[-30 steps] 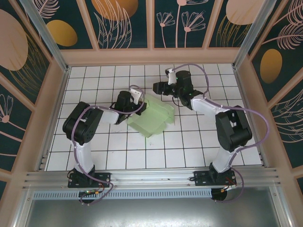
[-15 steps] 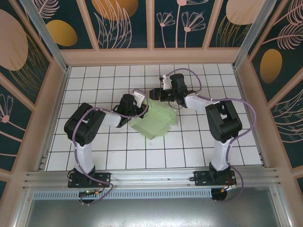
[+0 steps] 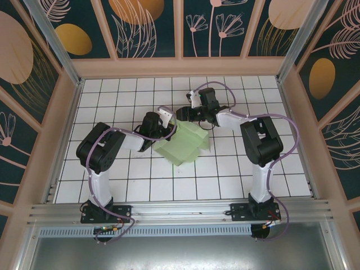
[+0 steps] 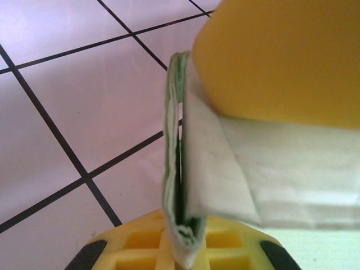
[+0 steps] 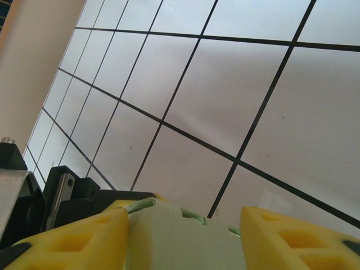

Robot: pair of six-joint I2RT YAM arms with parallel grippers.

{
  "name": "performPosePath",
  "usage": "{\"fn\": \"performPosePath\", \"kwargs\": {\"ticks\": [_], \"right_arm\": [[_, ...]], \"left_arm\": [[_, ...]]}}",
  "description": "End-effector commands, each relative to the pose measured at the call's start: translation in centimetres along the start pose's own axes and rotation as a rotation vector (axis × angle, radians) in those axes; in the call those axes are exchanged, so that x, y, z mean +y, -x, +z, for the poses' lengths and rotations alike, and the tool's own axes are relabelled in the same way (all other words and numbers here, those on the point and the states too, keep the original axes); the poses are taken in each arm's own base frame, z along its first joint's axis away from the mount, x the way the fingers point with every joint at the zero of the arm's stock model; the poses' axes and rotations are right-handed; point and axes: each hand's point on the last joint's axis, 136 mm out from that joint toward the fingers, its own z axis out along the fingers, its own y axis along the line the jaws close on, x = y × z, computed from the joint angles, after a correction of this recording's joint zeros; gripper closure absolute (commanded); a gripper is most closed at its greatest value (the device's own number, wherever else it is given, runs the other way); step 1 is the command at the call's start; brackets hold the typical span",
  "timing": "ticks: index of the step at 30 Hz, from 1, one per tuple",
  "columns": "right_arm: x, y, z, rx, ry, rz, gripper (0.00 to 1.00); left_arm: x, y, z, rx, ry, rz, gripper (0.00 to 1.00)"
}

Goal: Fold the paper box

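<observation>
The pale mint-green paper box (image 3: 183,145), a thin, matte card piece partly folded, lies on the white tiled tabletop (image 3: 140,185), beyond the right arm's base (image 3: 253,212) and to its left. My left pincer (image 3: 170,129) is clamped on doubled layers of card at the box edge farthest from that base; the left wrist view shows the stacked edges pinched between the yellow fingers (image 4: 270,62).

My right pincer (image 5: 183,225) is at the side of the box away from that base. Its fingers stand apart astride a raised part of the card, which fills the gap. Whether they press on it I cannot tell.

I judge the card light, springy at its creases and easily dented, and likely to slide on the smooth tiles. I'd take it by flap edges close to a crease and keep one side anchored.
</observation>
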Motion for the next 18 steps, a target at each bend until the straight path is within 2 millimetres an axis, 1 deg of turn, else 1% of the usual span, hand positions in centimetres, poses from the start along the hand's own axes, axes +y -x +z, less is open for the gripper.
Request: {"fn": "performPosePath", "kwargs": {"ticks": [1,3,7,15,18], "right_arm": [[-2.8,-3.8,0.9,0.102,-0.102,0.024,0.49],[-3.2,-4.2,0.9,0.109,-0.127,0.017,0.49],[-3.4,-4.6,0.9,0.114,-0.128,0.019,0.51],[-2.1,-5.0,1.0,0.114,-0.042,0.047,0.53],[-2.0,-5.0,0.9,0.114,-0.033,0.046,0.53]], "left_arm": [[0.0,-0.5,0.4,-0.001,0.000,0.001,0.83],[0.0,-0.4,0.5,-0.007,-0.002,-0.002,0.80],[0.2,-0.4,0.8,-0.007,0.006,-0.005,0.80],[0.9,-1.1,1.6,0.006,0.028,-0.024,0.83],[1.1,-1.0,1.7,0.001,0.035,-0.032,0.86]]}}
